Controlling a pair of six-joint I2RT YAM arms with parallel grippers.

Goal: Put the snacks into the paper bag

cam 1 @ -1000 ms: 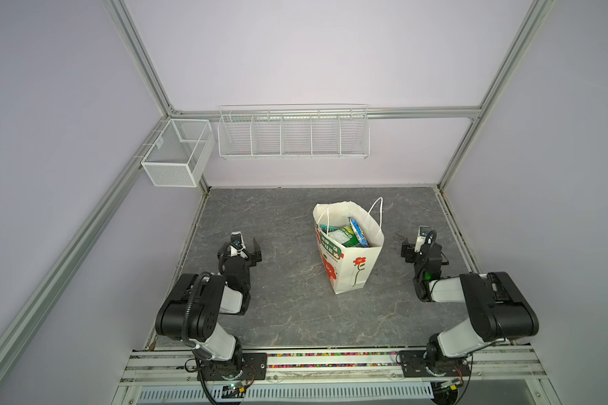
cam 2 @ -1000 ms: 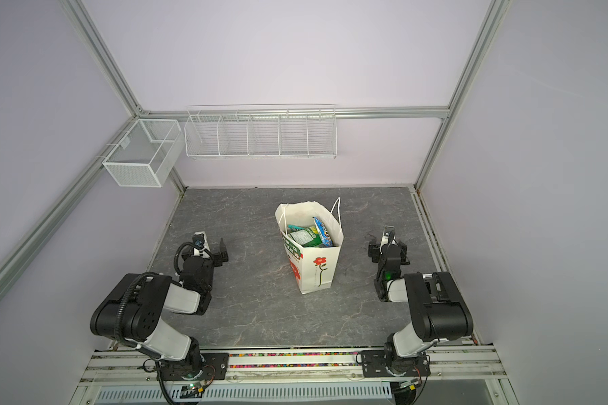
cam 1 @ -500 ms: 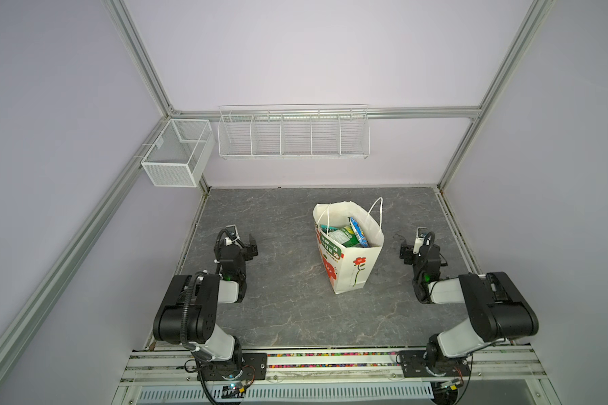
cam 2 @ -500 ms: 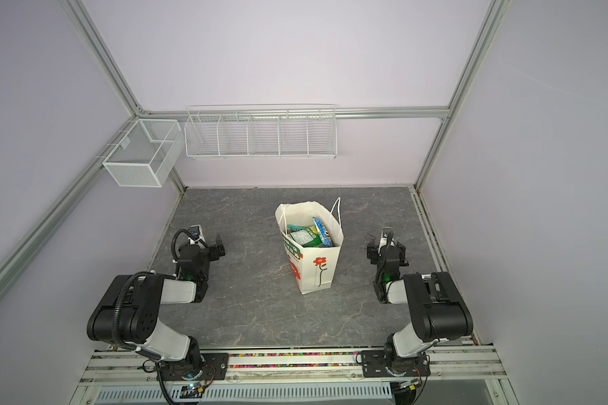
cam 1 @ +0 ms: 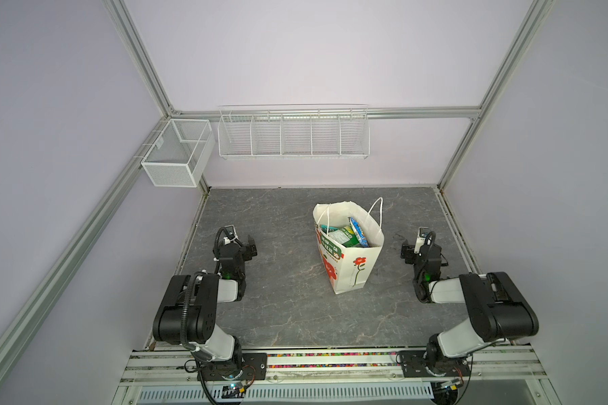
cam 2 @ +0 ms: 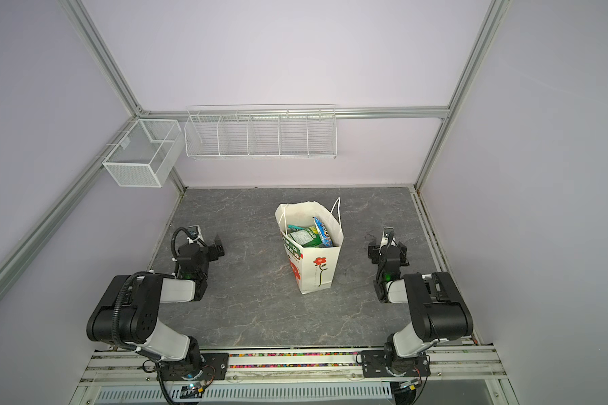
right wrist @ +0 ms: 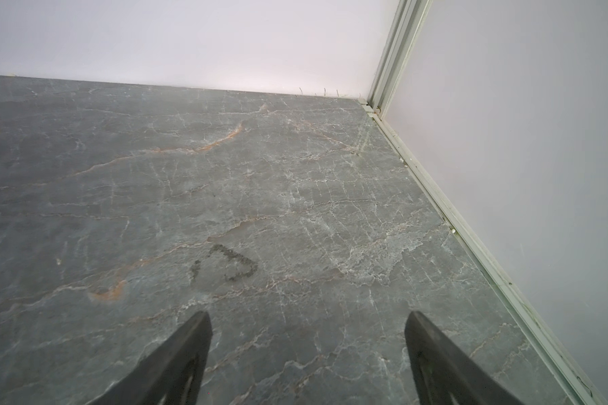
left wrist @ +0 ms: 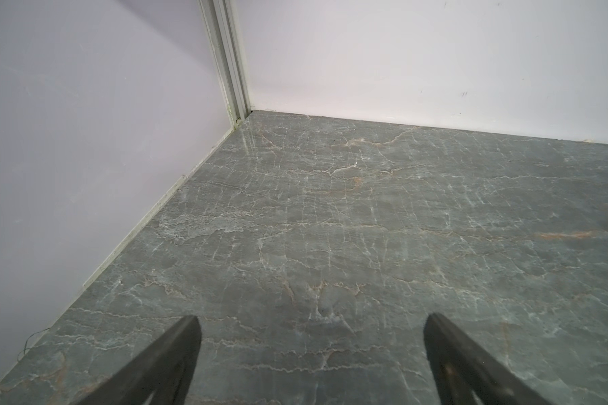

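The paper bag (cam 1: 352,270) (cam 2: 318,271) stands upright in the middle of the grey table, cream-white with red flowers and white cord handles. Snacks (cam 1: 343,235) (cam 2: 306,236) lie inside it: green and teal packets, with a blue packet (cam 1: 358,231) (cam 2: 323,231) leaning against the bag's right wall. My left gripper (cam 1: 241,242) (cam 2: 208,243) (left wrist: 311,321) rests low at the left of the table, open and empty. My right gripper (cam 1: 418,243) (cam 2: 386,243) (right wrist: 308,317) sits low at the right, open and empty. Both wrist views show only bare table between the fingers.
A mesh basket (cam 1: 176,154) hangs on the left wall and a long wire basket (cam 1: 292,135) on the back wall. The side walls stand close to both grippers. A dark smudge (right wrist: 225,263) marks the table ahead of the right gripper.
The left arm has drawn back a little toward the left wall and settled low. The right arm has shifted only slightly. Both grippers stayed open.
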